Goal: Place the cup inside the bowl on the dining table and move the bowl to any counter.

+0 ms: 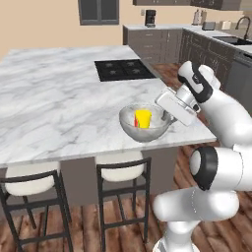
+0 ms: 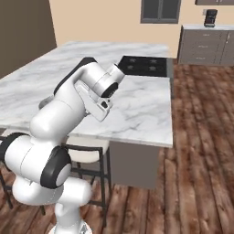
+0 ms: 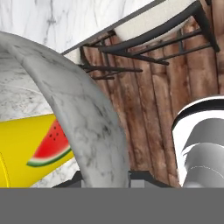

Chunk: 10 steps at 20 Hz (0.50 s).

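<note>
The bowl [image 1: 144, 123], at the centre of the left base view, is speckled grey-white like stone, and the cup [image 1: 142, 118] within it is bright yellow with a red-and-green watermelon slice printed on it. The dining table [image 1: 59, 98] is white marble veined grey, with a black cooktop [image 1: 124, 69] at upper centre.

Speckled grey-white stone-finish bowl [image 3: 83, 127]: rim hides the fingertips' contact; yellow cylindrical cup [image 3: 26, 151], inside the rim, is cropped at the left edge.
</note>
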Available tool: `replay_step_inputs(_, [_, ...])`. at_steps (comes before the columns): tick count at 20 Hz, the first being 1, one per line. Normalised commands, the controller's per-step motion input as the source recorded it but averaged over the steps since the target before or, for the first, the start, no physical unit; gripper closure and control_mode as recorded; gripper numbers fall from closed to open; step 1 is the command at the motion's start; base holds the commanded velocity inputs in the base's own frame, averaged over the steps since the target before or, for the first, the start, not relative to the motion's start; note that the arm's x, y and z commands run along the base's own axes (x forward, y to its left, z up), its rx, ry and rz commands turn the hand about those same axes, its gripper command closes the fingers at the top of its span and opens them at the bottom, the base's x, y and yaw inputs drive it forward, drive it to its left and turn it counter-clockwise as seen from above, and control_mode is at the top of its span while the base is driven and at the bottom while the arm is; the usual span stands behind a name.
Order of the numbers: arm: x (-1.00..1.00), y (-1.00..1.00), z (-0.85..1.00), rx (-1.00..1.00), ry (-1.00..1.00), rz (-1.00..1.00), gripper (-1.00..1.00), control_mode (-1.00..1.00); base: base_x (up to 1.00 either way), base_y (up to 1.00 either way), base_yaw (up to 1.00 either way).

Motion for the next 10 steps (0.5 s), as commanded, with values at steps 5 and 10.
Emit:
replay_step_inputs(5, [0.0,0.0,0.0,0.0,0.0,0.0,1.0,1.0,0.2,-0.7,0.0])
replay_step_inputs(10, [0.0,0.0,0.0,0.0,0.0,0.0,1.0,1.0,0.31,-0.61,0.02])
